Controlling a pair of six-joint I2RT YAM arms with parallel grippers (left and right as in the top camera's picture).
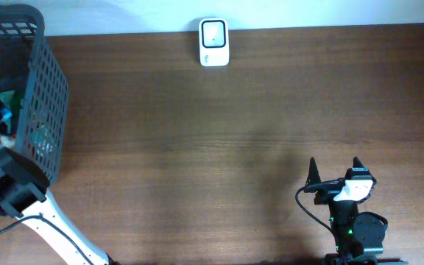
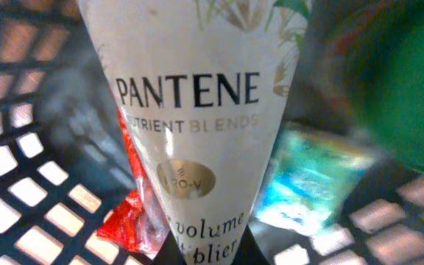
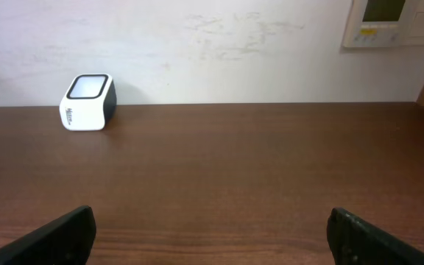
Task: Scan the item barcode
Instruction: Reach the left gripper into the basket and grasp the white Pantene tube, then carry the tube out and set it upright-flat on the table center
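Note:
The item is a white Pantene bottle (image 2: 197,110) that fills the left wrist view, inside the dark mesh basket (image 1: 39,88). My left gripper (image 2: 210,252) is shut on the bottle's lower end, with a dark finger on each side of it. The bottle's barcode is out of view. In the overhead view the left arm (image 1: 9,184) reaches into the basket. The white scanner (image 1: 213,42) stands at the table's far edge and shows as the scanner (image 3: 88,101) in the right wrist view. My right gripper (image 1: 335,173) is open near the front edge with nothing in it.
A red packet (image 2: 127,217), a blue-green packet (image 2: 308,177) and a green object (image 2: 407,88) lie around the bottle in the basket. The basket's mesh wall (image 2: 20,199) is close on the left. A wall panel (image 3: 392,22) hangs behind the table.

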